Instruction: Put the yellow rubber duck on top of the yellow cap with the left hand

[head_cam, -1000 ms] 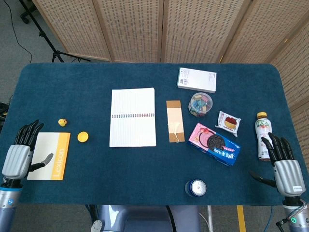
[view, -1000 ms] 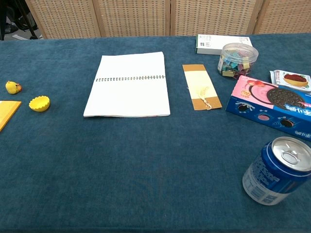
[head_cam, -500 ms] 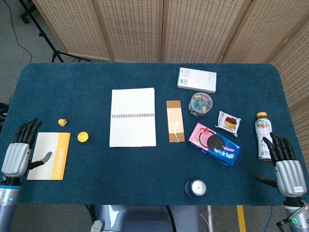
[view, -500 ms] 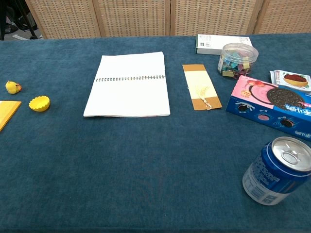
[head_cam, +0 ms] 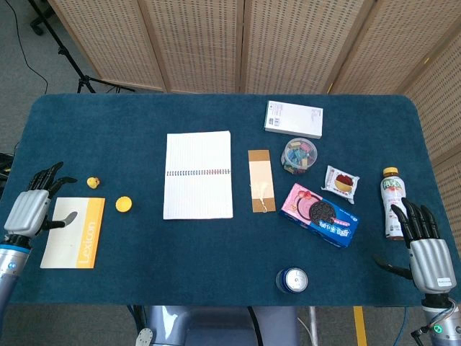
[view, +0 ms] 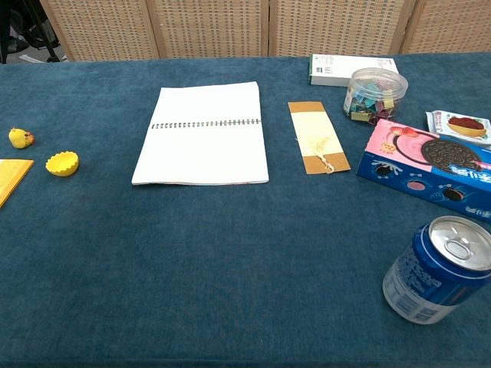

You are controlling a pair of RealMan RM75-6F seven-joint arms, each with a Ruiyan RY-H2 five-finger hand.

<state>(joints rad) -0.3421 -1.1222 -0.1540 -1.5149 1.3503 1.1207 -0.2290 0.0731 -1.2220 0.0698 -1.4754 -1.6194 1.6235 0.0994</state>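
We are holding our left hand [head_cam: 29,210] empty, fingers spread, above the near-left table edge beside the yellow Lexicon booklet [head_cam: 73,232]. The small yellow rubber duck [head_cam: 93,183] is sitting on the blue cloth just beyond, with the round yellow plastic cap [head_cam: 124,205] near it but apart. Our right hand [head_cam: 425,245] is resting empty, fingers apart, beside the drink bottle [head_cam: 391,203]. We are judging the duck tiny: a clumsy pinch could flick it away or nudge the cap.
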